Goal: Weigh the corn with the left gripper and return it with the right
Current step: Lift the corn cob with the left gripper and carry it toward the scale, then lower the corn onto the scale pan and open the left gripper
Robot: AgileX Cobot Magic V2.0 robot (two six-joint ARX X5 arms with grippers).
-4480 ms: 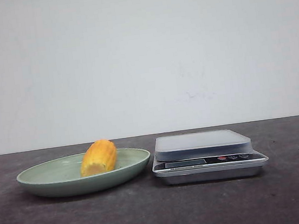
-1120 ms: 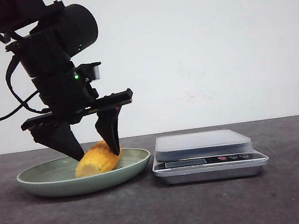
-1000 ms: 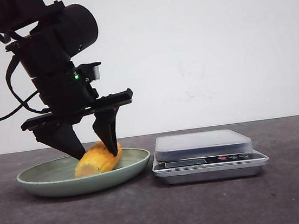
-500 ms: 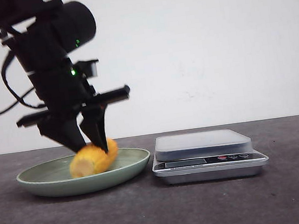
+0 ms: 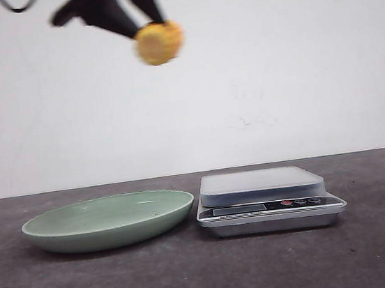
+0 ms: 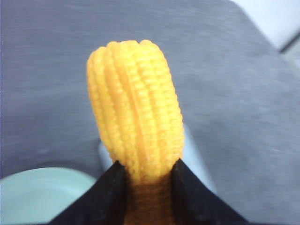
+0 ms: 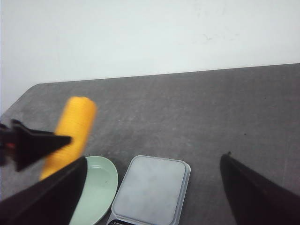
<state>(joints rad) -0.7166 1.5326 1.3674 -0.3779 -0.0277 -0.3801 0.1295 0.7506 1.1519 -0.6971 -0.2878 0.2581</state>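
A: Front view: where is the corn [image 5: 158, 43]?
B: Upper left of frame, clamped in the left tool [image 5: 137, 21], high above the green plate [image 5: 62, 228] and scale [image 5: 261, 185].

A: Wrist views?
B: Left fingers [image 6: 105, 194] pinch the cob's middle. Right tool [image 7: 152, 187] spread wide, holding nothing.

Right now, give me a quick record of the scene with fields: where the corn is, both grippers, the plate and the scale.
corn: in the air, high above the table, blurred by motion
left gripper: shut on the corn's middle
right gripper: open, nothing between its fingers, above the scale
plate: green, nothing on it, left of the scale
scale: platform bare, display too small to read
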